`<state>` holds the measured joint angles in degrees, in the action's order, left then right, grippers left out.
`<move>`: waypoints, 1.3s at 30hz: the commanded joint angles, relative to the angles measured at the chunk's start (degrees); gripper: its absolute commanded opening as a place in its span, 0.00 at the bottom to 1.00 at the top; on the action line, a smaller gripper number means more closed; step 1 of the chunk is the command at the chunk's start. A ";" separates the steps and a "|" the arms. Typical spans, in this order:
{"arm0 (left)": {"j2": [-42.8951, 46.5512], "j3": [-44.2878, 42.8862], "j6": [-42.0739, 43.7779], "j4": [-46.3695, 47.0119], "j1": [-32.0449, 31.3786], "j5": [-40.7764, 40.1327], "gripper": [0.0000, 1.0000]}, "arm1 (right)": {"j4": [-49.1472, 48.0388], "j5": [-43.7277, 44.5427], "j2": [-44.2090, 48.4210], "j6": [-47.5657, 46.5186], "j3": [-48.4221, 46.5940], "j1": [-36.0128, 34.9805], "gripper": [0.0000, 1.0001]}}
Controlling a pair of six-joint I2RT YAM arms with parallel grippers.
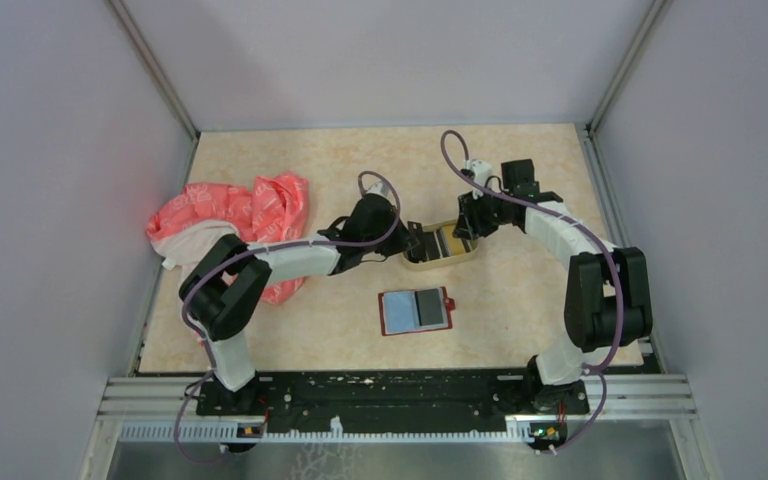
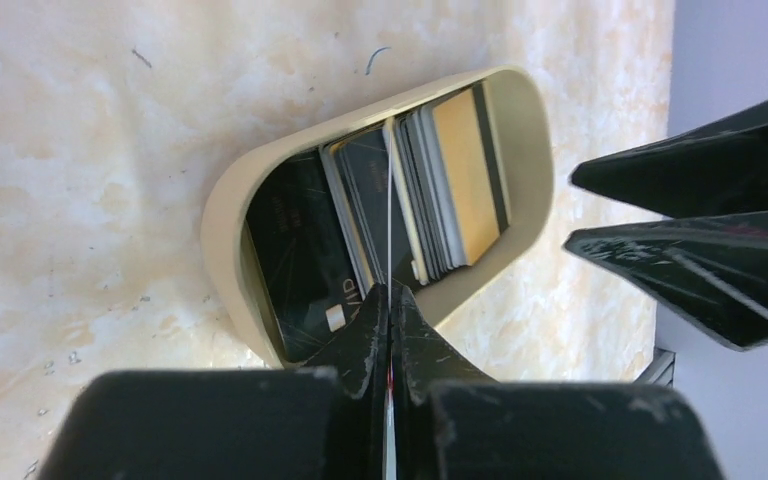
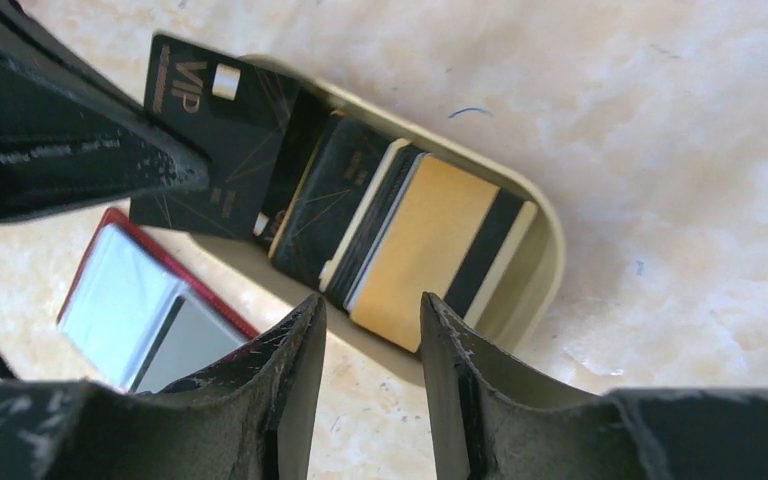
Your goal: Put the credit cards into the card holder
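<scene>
The credit cards stand packed in an oval tan tray (image 1: 440, 264), also in the left wrist view (image 2: 222, 230) and right wrist view (image 3: 552, 235): a black VIP card (image 3: 210, 130) at one end, more dark ones, a gold-tan card (image 3: 420, 250) at the other. My left gripper (image 2: 390, 293) is at the tray's end (image 1: 415, 240), shut on a thin card seen edge-on. My right gripper (image 3: 372, 305) is open and empty above the tray's other side (image 1: 463, 232). The red card holder (image 1: 416, 310) lies open in front, showing a light-blue and a grey panel (image 3: 130, 300).
A pink-red patterned cloth (image 1: 240, 215) lies bunched at the left, under the left arm. Grey walls close in the table on three sides. The black mounting rail (image 1: 390, 392) runs along the near edge.
</scene>
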<state>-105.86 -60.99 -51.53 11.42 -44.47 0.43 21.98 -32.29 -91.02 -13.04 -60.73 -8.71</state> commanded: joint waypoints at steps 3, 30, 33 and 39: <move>7.32 2.89 7.97 -0.71 0.17 -1.02 0.00 | 4.41 -13.26 3.73 -8.68 -1.60 0.62 0.42; 36.73 43.43 30.98 55.50 -4.95 30.41 0.00 | -4.14 -44.14 14.85 -15.08 9.15 -13.81 0.76; 35.27 41.46 32.60 51.37 -5.15 32.00 0.00 | -2.29 -43.93 14.38 -15.21 7.88 -15.49 0.67; 35.11 39.20 35.82 43.34 -5.17 31.38 0.00 | 2.32 -40.72 15.59 -20.28 6.43 -15.72 0.56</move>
<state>-70.61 -19.42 -19.38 59.42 -49.41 30.48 23.46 -74.17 -76.58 -30.87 -50.78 -23.92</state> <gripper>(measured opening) 0.008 0.592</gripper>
